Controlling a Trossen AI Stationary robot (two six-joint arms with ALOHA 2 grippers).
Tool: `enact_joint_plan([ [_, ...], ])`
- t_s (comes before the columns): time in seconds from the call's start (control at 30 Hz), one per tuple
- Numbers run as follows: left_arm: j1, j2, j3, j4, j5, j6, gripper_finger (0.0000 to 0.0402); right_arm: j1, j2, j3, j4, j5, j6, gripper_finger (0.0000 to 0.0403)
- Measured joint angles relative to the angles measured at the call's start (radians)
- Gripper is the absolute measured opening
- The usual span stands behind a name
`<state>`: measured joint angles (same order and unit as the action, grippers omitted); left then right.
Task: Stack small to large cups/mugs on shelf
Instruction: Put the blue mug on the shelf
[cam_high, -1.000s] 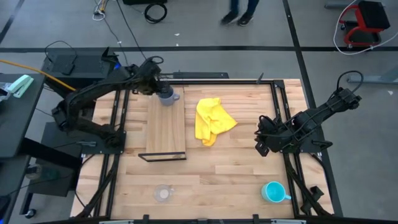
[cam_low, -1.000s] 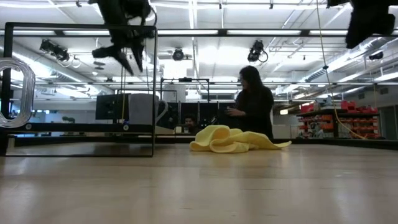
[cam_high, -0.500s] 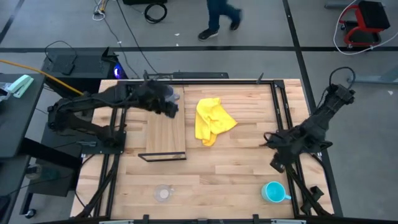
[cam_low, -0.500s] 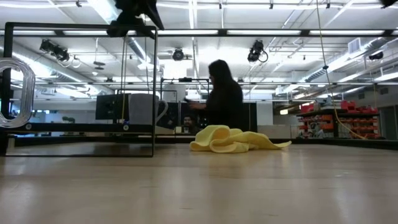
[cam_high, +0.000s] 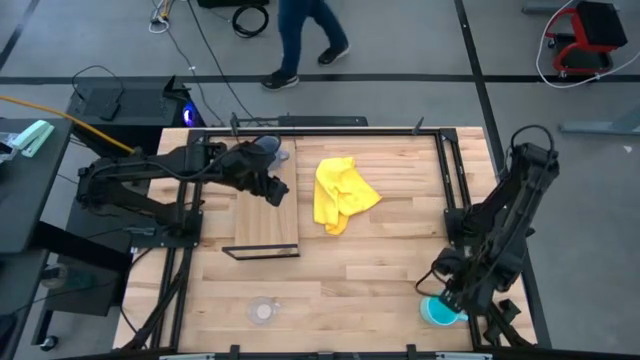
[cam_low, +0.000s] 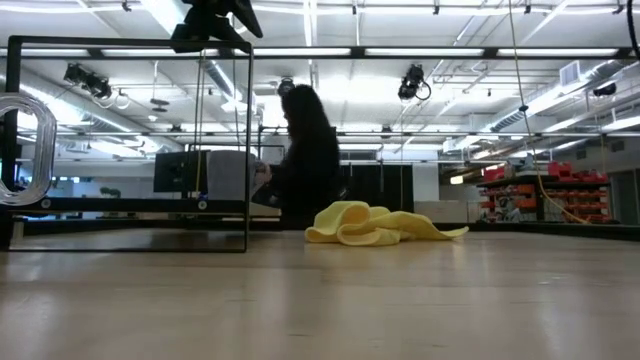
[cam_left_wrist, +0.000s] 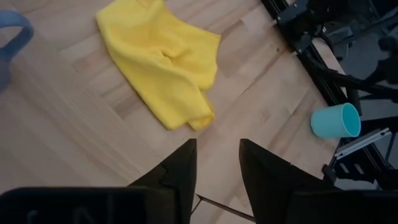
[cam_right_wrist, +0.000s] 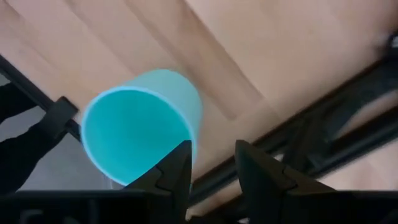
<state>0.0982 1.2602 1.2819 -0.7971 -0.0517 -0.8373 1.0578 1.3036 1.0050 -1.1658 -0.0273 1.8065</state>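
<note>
The grey-blue mug (cam_high: 268, 148) stands at the far end of the brown shelf (cam_high: 265, 220); its handle shows in the left wrist view (cam_left_wrist: 12, 37). My left gripper (cam_high: 277, 192) hangs open and empty over the shelf, just near of that mug. The turquoise mug (cam_high: 435, 311) stands upright on the table near the front right corner. My right gripper (cam_right_wrist: 211, 163) is open just above it, one finger over the mug's rim (cam_right_wrist: 186, 118). The clear glass cup (cam_high: 263, 311) stands on the table near the front edge.
A crumpled yellow cloth (cam_high: 340, 193) lies on the table right of the shelf. Dark frame rails (cam_high: 455, 180) run along the table's sides, one close beside the turquoise mug. A person (cam_low: 305, 160) walks beyond the far edge.
My left gripper has moved from the grey-blue mug toward the near edge, out over the shelf; the mug stays at the shelf's far end. My right gripper has swung from mid-table toward the near edge and come over the turquoise mug. The person has walked leftward.
</note>
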Motion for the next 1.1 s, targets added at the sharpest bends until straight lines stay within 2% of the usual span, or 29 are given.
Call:
enact_joint_plan([
  [0.4,0.001,0.000,0.000,0.000,0.000,0.014,0.0124,-0.001,0.085,0.000,0.084,0.000,-0.016,0.0135],
  [1.1,-0.002,0.000,0.000,0.000,0.001,0.012,0.0127,-0.001,0.184,0.000,0.092,-0.012,-0.002,0.0134],
])
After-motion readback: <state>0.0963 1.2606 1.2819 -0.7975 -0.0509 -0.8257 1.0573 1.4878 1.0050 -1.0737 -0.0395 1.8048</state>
